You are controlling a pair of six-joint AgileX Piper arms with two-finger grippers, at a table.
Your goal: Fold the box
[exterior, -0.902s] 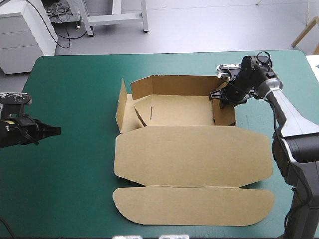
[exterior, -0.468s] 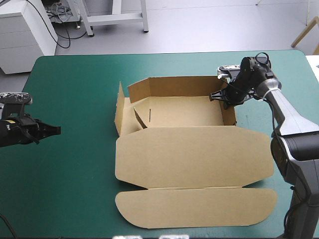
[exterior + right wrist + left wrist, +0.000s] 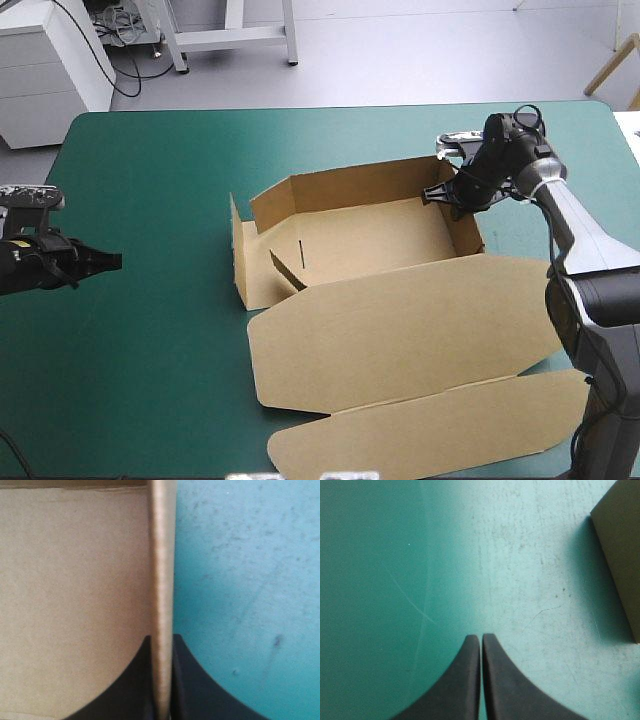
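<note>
The box (image 3: 400, 330) is matt brown board with a smooth face, the teal-green cover (image 3: 150, 200) dull and finely scuffed, the black fingers (image 3: 505, 690) smooth and matt.

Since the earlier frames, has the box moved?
Yes, the box swung counterclockwise, its lid's near-left corner shifting away from the left edge of the table.

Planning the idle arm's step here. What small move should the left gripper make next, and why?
Probably move the left gripper toward the left wall of the box. That wall stands splayed, untucked, while the right gripper is shut on the right wall. The left gripper is shut over bare teal-green cover, apart from the box.
</note>
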